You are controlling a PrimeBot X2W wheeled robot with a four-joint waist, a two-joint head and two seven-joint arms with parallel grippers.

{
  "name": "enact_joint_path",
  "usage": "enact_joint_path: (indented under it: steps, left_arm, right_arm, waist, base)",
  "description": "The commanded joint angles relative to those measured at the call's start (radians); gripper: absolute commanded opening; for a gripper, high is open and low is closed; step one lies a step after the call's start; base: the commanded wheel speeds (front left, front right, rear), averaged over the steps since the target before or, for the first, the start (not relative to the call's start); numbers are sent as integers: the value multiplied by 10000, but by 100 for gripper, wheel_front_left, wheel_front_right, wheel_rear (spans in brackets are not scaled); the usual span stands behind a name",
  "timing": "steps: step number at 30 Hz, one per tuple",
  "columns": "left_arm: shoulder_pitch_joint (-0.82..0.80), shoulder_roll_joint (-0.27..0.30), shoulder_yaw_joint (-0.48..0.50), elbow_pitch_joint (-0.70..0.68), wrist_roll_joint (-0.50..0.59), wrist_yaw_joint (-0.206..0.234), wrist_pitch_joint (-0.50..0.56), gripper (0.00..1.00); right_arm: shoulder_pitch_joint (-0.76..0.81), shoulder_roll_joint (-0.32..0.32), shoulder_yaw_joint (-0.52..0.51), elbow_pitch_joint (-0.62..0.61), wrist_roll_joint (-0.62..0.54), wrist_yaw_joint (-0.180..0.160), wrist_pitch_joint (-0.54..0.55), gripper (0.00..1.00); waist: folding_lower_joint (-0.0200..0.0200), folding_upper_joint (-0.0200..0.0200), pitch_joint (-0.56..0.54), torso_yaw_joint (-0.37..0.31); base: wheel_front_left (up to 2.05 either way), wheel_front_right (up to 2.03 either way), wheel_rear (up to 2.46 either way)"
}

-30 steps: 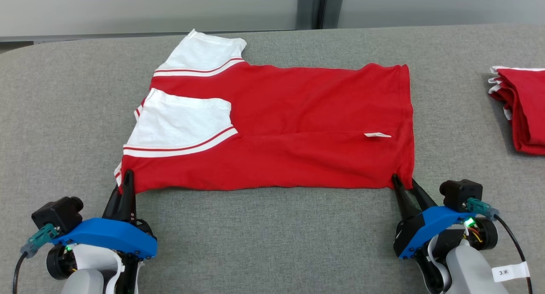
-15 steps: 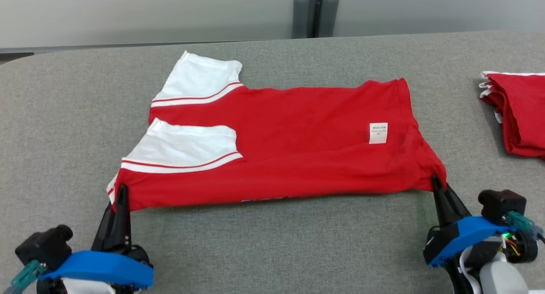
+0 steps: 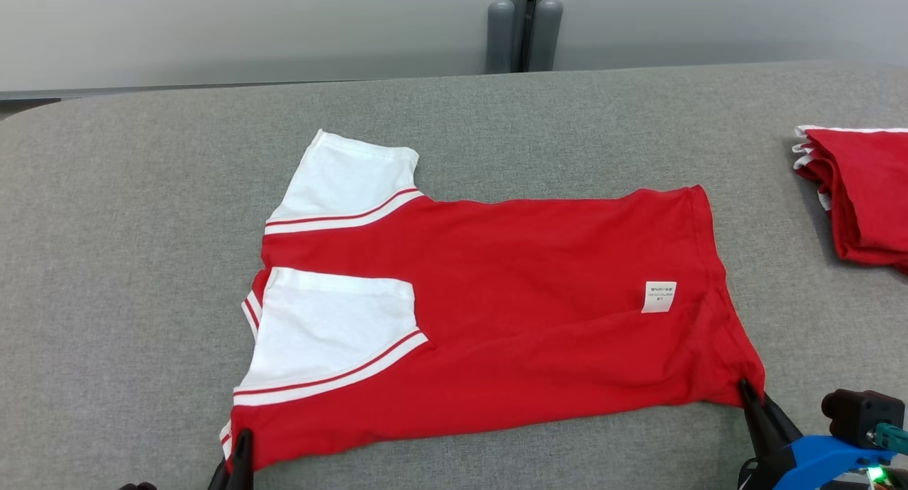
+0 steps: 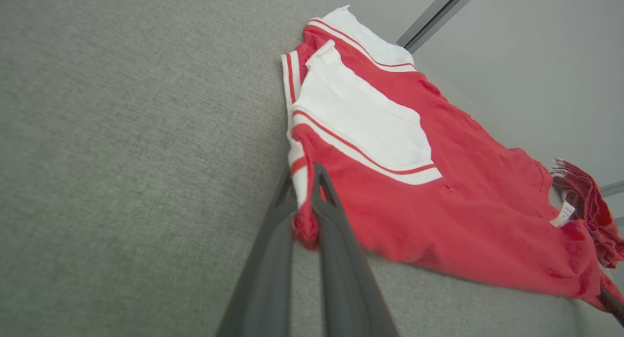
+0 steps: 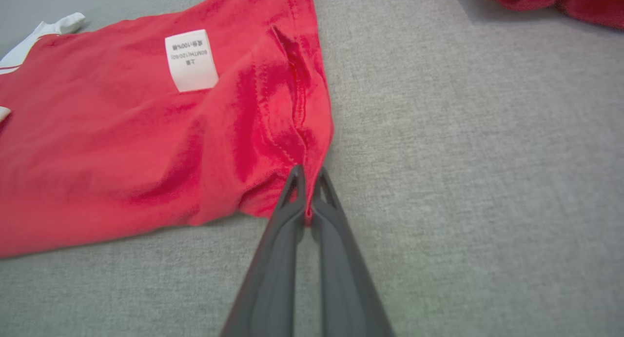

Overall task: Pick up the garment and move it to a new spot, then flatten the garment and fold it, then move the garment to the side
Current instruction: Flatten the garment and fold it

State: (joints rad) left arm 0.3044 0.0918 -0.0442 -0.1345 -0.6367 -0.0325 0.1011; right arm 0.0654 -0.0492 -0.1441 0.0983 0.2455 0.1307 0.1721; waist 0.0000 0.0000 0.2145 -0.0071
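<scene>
I see the red shirt point(image 3: 511, 298) lying mostly flat in the middle of the grey table point(image 3: 142, 227), its white sleeves point(image 3: 333, 327) toward my left and its hem toward my right, a white label point(image 3: 659, 296) showing near the hem. The left gripper point(image 4: 306, 175) is closed on the near corner at the sleeve end, with red cloth bunched between its fingers. The right gripper point(image 5: 308, 175) is pinched tight on the near hem corner. Well apart, at the table's right edge, sits a red pile point(image 3: 862, 192), possibly more folded shirts; it is cut off, so I can't be sure.
</scene>
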Motion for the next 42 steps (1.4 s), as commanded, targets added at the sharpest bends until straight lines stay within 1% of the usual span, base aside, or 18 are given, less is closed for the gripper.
enact_joint_path:
  steps: [1, 2, 3, 4, 5, 6, 9, 13, 16, 20, 25, 27, 30, 32, 36, 42]
  left_arm:
    - [-88, 56, 31, 194, 41, 39, -15, 0]
    - [-154, 73, 35, 366, 38, 56, 0, 0]
    - [-207, 70, 19, 511, -3, 52, 40, 5]
    - [-242, 94, 10, 618, -16, 25, 57, 35]
    - [-277, 121, 6, 706, -24, -5, 58, 86]
    - [-313, 173, -23, 764, 16, -36, 60, 100]
    - [-616, 370, 78, 713, 269, -7, -112, 100]
    - [-1561, 880, 133, 313, 750, -78, -199, 100]
    - [-2767, 1568, 95, 37, 1281, -156, 107, 100]
    - [-4984, 2377, -71, 139, 1623, -372, 941, 100]
    - [-7886, 3338, -452, 1228, 1935, -627, 2389, 100]
    - [-8744, 3717, -727, 1877, 2039, -739, 3057, 100]
    - [-9767, 4109, -990, 2787, 1965, -842, 3802, 100]
    - [-10202, 4373, -1110, 3308, 1921, -883, 4191, 100]
    - [-10793, 4663, -1180, 4218, 1768, -914, 4736, 100]
    - [-11091, 4966, -1287, 4933, 1554, -947, 5229, 100]
  right_arm:
    - [116, -25, 17, 40, 74, 1, 21, 30]
    - [128, -25, 48, 64, 143, 1, 27, 55]
    - [136, -25, 78, 91, 175, 1, 13, 100]
    - [147, -25, 115, 114, 195, 1, 0, 100]
    - [159, -25, 120, 122, 231, 1, -18, 100]
    - [160, -25, 118, 115, 272, 1, -44, 100]
    - [113, -23, 65, -52, 349, 1, -187, 100]
    - [-321, -22, -21, -482, 223, 1, -430, 100]
    - [-821, -22, 26, -831, 1, 1, -516, 100]
    - [-1761, -23, 368, -1079, -381, 1, -387, 100]
    - [-3066, -23, 1083, -1050, -485, 1, -354, 100]
    - [-3499, -23, 1374, -967, -447, 1, -399, 100]
    - [-4028, -22, 1778, -841, -358, 1, -501, 100]
    - [-4292, -20, 2015, -751, -322, 1, -583, 100]
    - [-4616, -25, 2260, -584, -251, 1, -753, 100]
    - [-4845, -27, 2462, -314, -162, 1, -1005, 100]
  waist:
    - [0, 0, -27, -24]
    - [0, 0, -34, -48]
    - [0, 0, -46, -78]
    - [0, 0, -53, -117]
    - [0, 0, -53, -148]
    - [0, 0, -51, -178]
    - [0, 0, -44, -268]
    - [0, 0, 19, -385]
    - [0, 0, 155, -508]
    - [0, 0, 548, -705]
    - [0, 0, 1337, -1162]
    - [0, 0, 1661, -1392]
    - [0, 0, 2115, -1763]
    - [0, 0, 2408, -1992]
    - [0, 0, 2878, -2338]
    - [0, 0, 3295, -2723]
  base:
    - [0, 0, 0]
    - [0, 0, 0]
    - [0, 0, 0]
    - [0, 0, 0]
    - [0, 0, 0]
    - [0, 0, 0]
    - [0, 0, 0]
    - [0, 0, 0]
    - [0, 0, 0]
    - [0, 0, 0]
    - [0, 0, 0]
    - [0, 0, 0]
    - [0, 0, 0]
    - [0, 0, 0]
    - [0, 0, 0]
    - [0, 0, 0]
